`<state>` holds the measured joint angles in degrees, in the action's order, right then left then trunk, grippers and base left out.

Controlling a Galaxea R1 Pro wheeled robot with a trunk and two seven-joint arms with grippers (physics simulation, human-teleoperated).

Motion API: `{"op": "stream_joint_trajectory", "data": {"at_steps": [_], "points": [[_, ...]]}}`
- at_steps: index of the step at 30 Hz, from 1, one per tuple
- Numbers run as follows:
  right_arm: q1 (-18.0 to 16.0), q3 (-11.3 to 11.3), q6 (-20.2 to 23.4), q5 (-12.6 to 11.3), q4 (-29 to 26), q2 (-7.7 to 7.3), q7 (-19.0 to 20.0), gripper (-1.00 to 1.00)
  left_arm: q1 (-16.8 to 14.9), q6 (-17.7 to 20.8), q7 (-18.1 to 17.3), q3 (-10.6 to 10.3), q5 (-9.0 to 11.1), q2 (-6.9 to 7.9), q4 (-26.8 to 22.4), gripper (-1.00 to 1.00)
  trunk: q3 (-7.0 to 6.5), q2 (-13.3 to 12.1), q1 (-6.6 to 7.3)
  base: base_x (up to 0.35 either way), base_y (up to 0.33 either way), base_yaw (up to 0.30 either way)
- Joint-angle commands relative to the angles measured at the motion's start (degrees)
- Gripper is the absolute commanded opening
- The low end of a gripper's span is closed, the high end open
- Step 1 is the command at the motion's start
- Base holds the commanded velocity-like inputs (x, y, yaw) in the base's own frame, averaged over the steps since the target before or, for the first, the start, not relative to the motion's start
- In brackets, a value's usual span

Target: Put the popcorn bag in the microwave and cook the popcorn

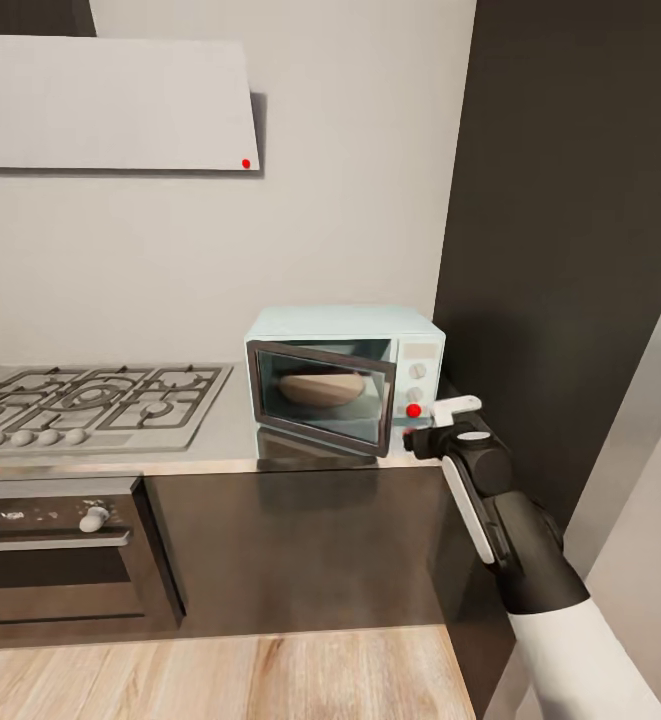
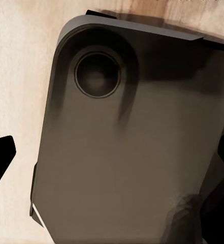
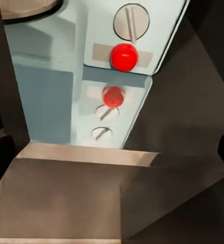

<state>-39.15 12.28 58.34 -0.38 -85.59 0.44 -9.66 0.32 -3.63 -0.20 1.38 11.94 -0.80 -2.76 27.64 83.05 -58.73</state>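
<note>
Popcorn bag (image 1: 319, 388) already inside the microwave (image 1: 345, 372), lying low on the chamber floor, seen tan and rounded through the dark glass door (image 1: 318, 397). Door hinged at the left and swung partly out toward the near side, not yet shut — likely left ajar after loading, so closing comes before heating. Microwave set at the right end of the countertop (image 1: 225, 430), hard by the dark tall cabinet (image 1: 570, 250); gas hob (image 1: 90, 400) well to the left, oven (image 1: 55, 555) below it, grey hood (image 1: 110, 100) above.

Right gripper (image 1: 448, 420) held just right of the white knob panel (image 1: 419, 380), close to the red marker (image 3: 123, 56) by the lower knob (image 3: 131, 19) — probably poised for the controls or the door edge. Fingers apparently empty; spread or pressed together, cannot tell. Left gripper (image 2: 112, 168) aimed down at the robot's own dark base (image 2: 132, 137) over the wooden floor (image 2: 20, 76), parked clear; dark fingertips at the frame's edges suggest a spread, empty claw.
</note>
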Motion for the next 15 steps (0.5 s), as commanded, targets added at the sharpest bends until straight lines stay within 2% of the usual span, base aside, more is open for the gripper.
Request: {"op": "stream_joint_trajectory", "data": {"at_steps": [1, 2, 7, 11, 15], "points": [[-0.1, -0.1, -0.1, -0.4, -0.1, 0.2, 0.1, 1.0, 0.0, -0.1, 0.0, 0.1, 0.3, -0.01, -0.1, 1.0, 0.05, 0.0, 0.0, 0.0, 0.0, 0.0], [-0.1, -0.4, 0.3, -0.7, -0.3, 0.53, 0.4, 1.0, 0.0, -0.1, 0.0, 0.1, 0.3, 0.0, -0.1, 1.0, 0.05, 0.0, 0.0, 0.0, 0.0, 0.0], [-0.1, -1.4, 0.8, 0.9, -0.5, 2.14, -1.0, 1.0, 0.0, 0.0, 0.0, 0.1, 0.4, -0.06, -0.2, 1.0, 0.05, 0.0, 0.0, 0.028, -0.003, 0.0], [-0.1, -1.6, 0.6, 1.4, -0.5, 3.38, -1.8, 1.0, 0.0, 0.0, 0.0, 0.1, 0.4, -0.03, -0.1, 1.0, 0.05, 0.0, 0.0, 0.272, -0.074, 0.0], [-0.1, -1.6, 0.5, 1.4, -0.5, 3.33, -1.8, 1.0, 0.0, 0.0, 0.0, 0.1, 0.4, 0.0, -0.1, 1.0, 0.05, 0.0, 0.0, 0.286, -0.06, 0.0]]}}
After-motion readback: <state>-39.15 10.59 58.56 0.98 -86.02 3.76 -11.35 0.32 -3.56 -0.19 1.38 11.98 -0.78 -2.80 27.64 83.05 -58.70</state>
